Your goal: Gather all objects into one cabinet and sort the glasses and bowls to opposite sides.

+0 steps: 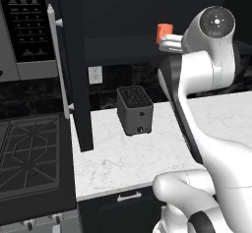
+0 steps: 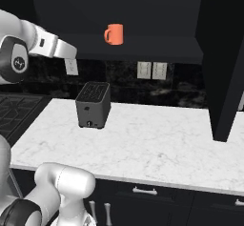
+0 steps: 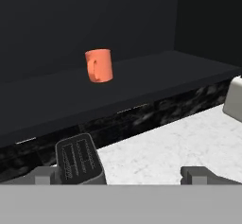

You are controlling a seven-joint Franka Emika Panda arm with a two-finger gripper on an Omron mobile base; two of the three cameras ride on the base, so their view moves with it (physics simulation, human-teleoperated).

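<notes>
Coral-orange mug (image 3: 99, 65) upright on cabinet shelf (image 3: 142, 83); prob rigid, light, glossy-slick; grab across body, not handle; fingers (image 3: 196, 175) wide apart, empty.

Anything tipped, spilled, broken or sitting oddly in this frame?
Nothing stands out. The coral-orange mug with handle stands upright on the dark cabinet shelf, and the grey toaster sits upright on the white marble counter.

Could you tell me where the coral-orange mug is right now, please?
The coral-orange mug stands upright on the open cabinet's dark shelf, above and slightly right of the grey toaster in the right base view.
</notes>
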